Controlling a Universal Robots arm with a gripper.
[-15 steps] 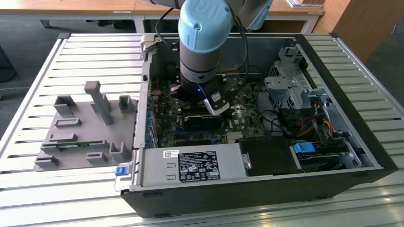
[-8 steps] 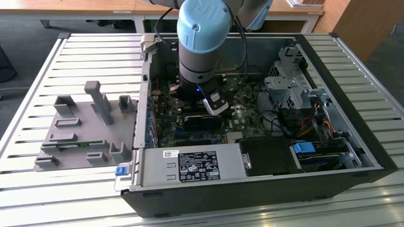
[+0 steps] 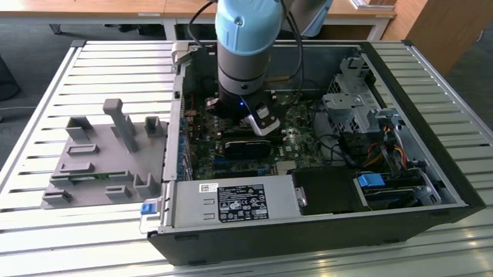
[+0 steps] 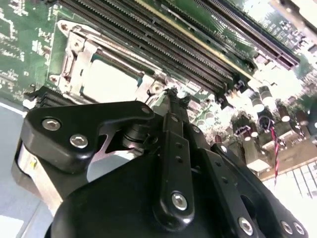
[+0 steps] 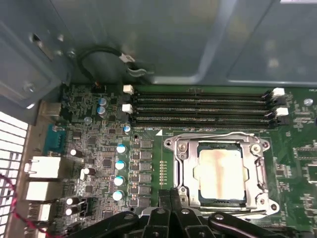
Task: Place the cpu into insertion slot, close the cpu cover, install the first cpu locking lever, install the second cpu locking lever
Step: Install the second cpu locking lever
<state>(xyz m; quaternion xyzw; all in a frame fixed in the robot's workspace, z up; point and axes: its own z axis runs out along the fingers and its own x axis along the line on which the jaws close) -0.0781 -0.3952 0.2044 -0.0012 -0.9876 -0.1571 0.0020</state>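
The cpu, a silver-grey square chip, lies in the socket on the green board. The cpu cover, a grey metal frame, lies flat around it, with the chip showing through its window. My gripper is shut with nothing between its fingers, and its tips sit just off the socket's edge, close above the board. In the second wrist view the gripper points at the corner of the cover beside the cpu. In the exterior view the gripper reaches down into the open computer case.
Several memory slots run along the socket's far side. The case walls box in the arm. A power supply, a drive cage and loose cables crowd the case. A grey fixture stands on the slatted table at the exterior view's left.
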